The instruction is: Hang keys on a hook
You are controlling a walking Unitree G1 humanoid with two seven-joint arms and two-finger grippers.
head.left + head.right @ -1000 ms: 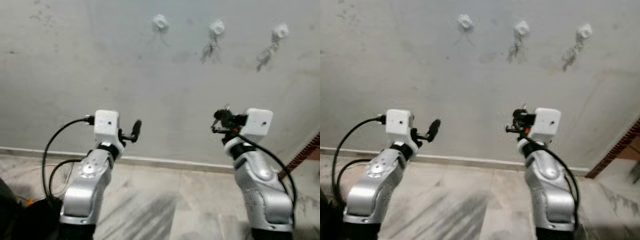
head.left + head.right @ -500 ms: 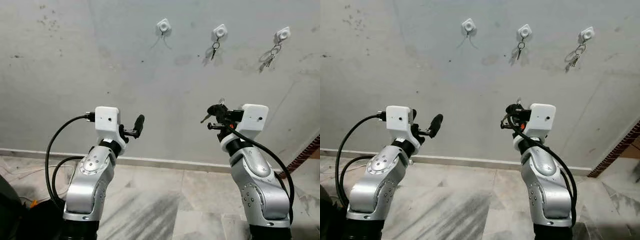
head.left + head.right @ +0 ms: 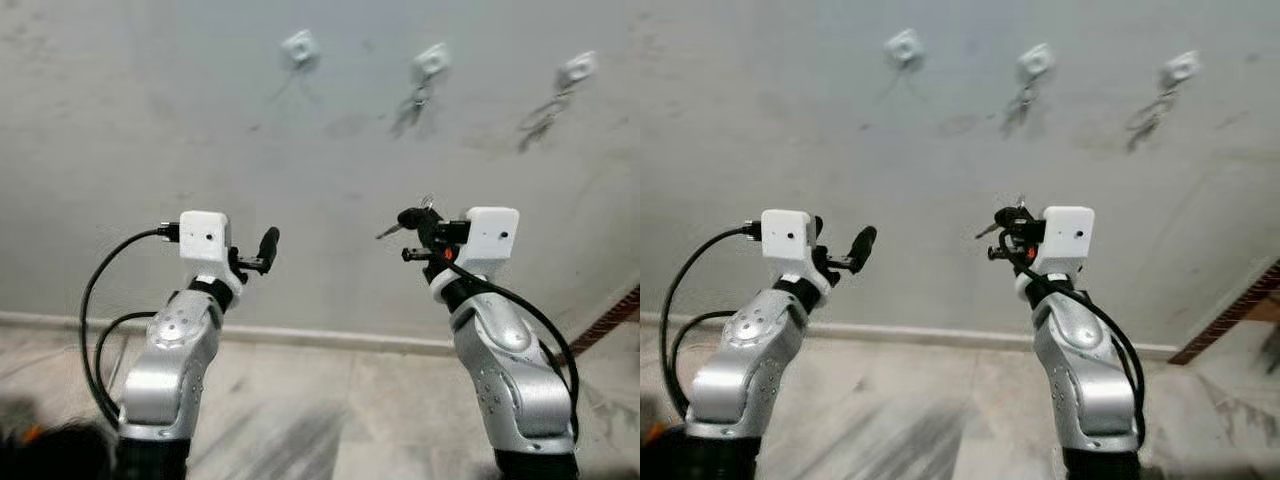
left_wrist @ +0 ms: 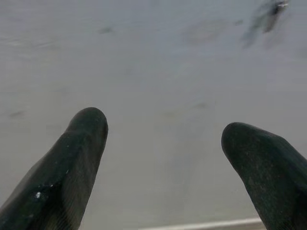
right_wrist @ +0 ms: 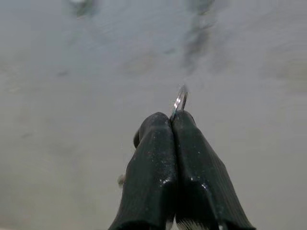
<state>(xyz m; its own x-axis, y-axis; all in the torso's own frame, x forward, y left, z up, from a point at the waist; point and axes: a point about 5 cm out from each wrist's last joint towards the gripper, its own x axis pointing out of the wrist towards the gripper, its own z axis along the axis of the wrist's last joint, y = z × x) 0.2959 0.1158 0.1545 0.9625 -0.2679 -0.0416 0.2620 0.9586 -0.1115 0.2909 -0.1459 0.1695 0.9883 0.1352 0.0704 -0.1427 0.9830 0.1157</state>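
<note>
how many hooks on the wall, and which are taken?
3, in a row high on the wall. Left hook looks bare; middle hook and right hook each have keys hanging, though the frame is blurred.

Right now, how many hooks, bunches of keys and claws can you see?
Hooks: 3, left, middle, right.
Key bunches: 3, one on the middle hook, one on the right hook, one in the right claw.
Claws: 2, left claw and right claw.
Total: 8.
</note>
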